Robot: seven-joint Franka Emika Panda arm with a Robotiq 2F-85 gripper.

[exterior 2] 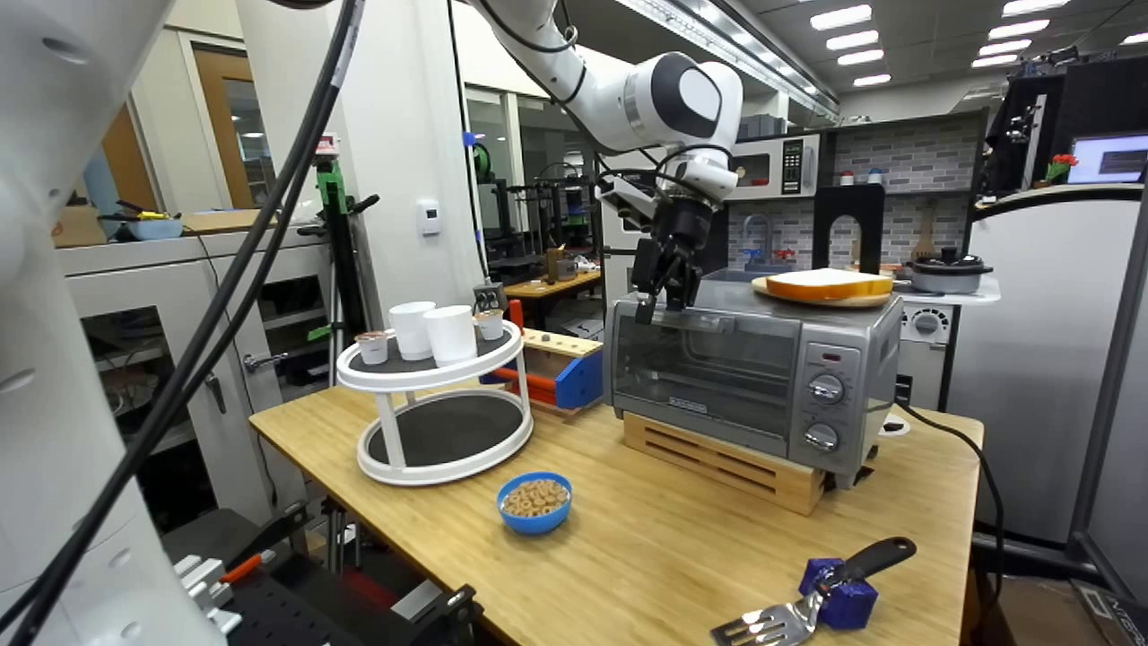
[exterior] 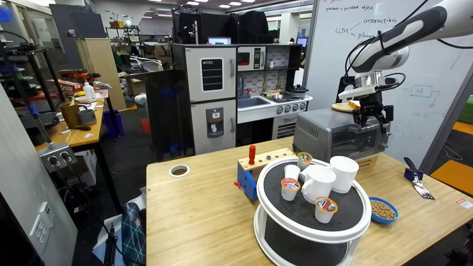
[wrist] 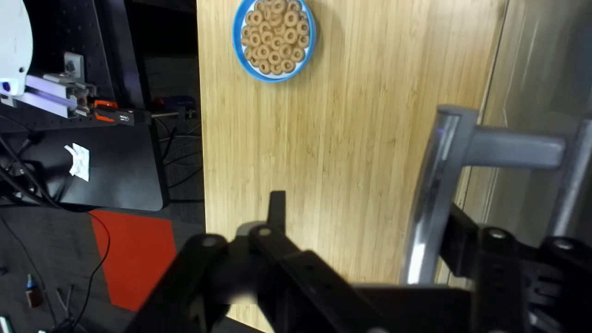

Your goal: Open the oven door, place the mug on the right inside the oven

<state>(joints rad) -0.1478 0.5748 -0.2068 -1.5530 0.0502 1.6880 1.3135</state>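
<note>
Nearest in an exterior view, the stand (exterior: 329,236) carries the mug (exterior: 343,174), presumably the right-hand white one. Rightward, the oven door (exterior: 351,143) is closed; there the gripper (wrist: 366,214), spread wide and holding nothing, seems to straddle the handle (wrist: 432,203) across its long axis, so gripping it likely comes next.

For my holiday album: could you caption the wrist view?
Open tool at the oven handle, with a blue bowl of cereal rings on the table.
</note>
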